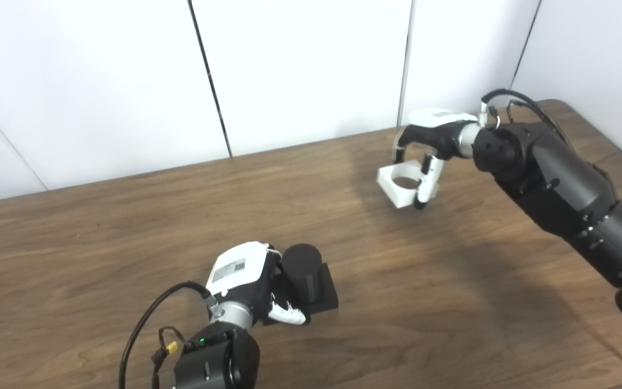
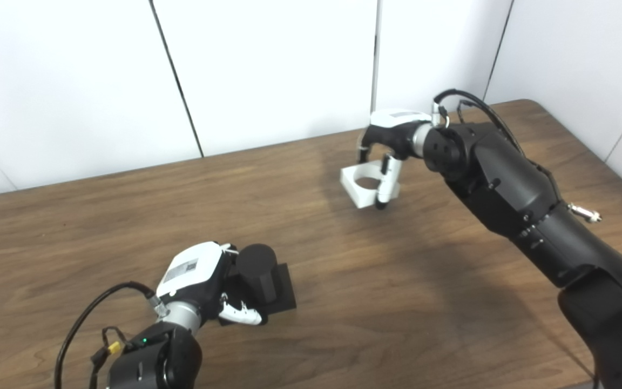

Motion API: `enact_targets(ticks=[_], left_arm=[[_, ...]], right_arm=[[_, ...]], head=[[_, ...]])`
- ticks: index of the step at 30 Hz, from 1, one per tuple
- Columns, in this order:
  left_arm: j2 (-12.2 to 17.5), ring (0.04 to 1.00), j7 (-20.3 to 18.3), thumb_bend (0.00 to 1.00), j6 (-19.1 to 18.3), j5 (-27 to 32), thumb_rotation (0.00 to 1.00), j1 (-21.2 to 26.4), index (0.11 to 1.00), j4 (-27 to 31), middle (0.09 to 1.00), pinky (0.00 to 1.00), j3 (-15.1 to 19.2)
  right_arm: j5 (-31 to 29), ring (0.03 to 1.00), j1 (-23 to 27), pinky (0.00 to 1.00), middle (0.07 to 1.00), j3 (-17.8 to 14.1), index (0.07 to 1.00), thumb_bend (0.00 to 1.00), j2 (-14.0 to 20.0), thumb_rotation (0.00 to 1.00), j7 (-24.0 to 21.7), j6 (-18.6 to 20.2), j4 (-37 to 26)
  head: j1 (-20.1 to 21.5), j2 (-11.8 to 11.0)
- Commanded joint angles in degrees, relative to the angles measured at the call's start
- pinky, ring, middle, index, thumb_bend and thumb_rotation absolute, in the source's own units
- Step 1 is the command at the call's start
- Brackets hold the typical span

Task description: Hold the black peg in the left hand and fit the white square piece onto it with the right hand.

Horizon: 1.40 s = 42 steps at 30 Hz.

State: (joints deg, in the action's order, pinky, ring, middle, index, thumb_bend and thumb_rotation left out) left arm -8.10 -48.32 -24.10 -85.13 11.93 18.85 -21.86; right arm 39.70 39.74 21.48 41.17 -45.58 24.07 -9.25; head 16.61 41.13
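Note:
The black peg, a thick upright cylinder on a square black base, stands on the table at the lower middle. My left hand is pressed against its left side, with the thumb on the base's front edge and the other fingers hidden behind the peg. The white square piece, with a round hole through it, is toward the back of the table, just right of centre. My right hand reaches over it, fingers behind and thumb in front, closed on it. I cannot tell whether the piece rests on the table or is just above it.
The brown wooden table ends at white wall panels along the back. Its rounded right corner lies behind my right arm. A black cable loops from my left wrist.

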Motion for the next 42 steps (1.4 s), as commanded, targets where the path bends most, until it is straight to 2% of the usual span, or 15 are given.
enact_targets(ticks=[1, 6, 17, 25, 37, 39, 42], left_arm=[[-0.36, 1.000, -1.37, 0.51, 0.07, -1.05, 0.06, -0.43, 0.488, -1.69, 0.928, 1.00, -0.62], [-0.59, 1.000, -1.75, 0.51, 0.34, -1.56, 0.06, -0.07, 0.489, -2.00, 0.929, 1.00, -0.59], [-0.92, 1.000, -2.63, 0.51, 0.38, -2.22, 0.06, 0.13, 0.489, -1.88, 0.929, 1.00, -0.53], [-1.40, 1.000, -3.19, 0.51, 0.37, -2.83, 0.06, 0.45, 0.489, -2.28, 0.931, 1.00, -0.51], [-2.15, 1.000, -3.25, 0.51, 0.44, -3.40, 0.06, 0.66, 0.493, -2.54, 0.931, 1.00, -0.78], [-2.25, 1.000, -3.37, 0.51, 0.51, -3.69, 0.06, 0.61, 0.494, -2.36, 0.933, 1.00, -0.94], [-2.15, 1.000, -3.12, 0.51, 0.73, -3.61, 0.06, 0.46, 0.494, -2.21, 0.931, 1.00, -1.16]], right_arm=[[0.38, 0.922, 3.36, 1.00, 0.828, -1.06, 0.485, 0.52, 0.46, 0.13, -2.07, 1.36, -4.13], [0.54, 0.894, 4.55, 1.00, 0.818, 0.53, 0.485, 0.52, -2.08, 0.14, -7.96, 2.15, -13.19], [-0.08, 0.897, 4.39, 1.00, 0.814, 1.02, 0.484, 0.52, -8.77, 0.14, -14.65, 2.66, -22.87], [-0.89, 0.897, 3.24, 1.00, 0.795, 0.64, 0.482, 0.52, -12.44, 0.14, -13.36, 1.40, -24.58], [-0.25, 0.915, 1.70, 1.00, 0.801, 1.66, 0.483, 0.52, -13.69, 0.14, -12.39, -0.44, -23.36], [0.18, 0.917, 1.05, 1.00, 0.803, 1.94, 0.482, 0.52, -13.78, 0.14, -11.74, -1.55, -22.75], [0.43, 0.915, -0.38, 1.00, 0.801, 2.34, 0.482, 0.53, -13.51, 0.14, -9.49, -5.54, -21.37]], head=[[-0.35, 0.12], [-0.69, 0.53], [-1.14, 0.96], [-1.53, 0.95], [-2.29, 1.33], [-2.44, 1.58], [-2.44, 1.62]])
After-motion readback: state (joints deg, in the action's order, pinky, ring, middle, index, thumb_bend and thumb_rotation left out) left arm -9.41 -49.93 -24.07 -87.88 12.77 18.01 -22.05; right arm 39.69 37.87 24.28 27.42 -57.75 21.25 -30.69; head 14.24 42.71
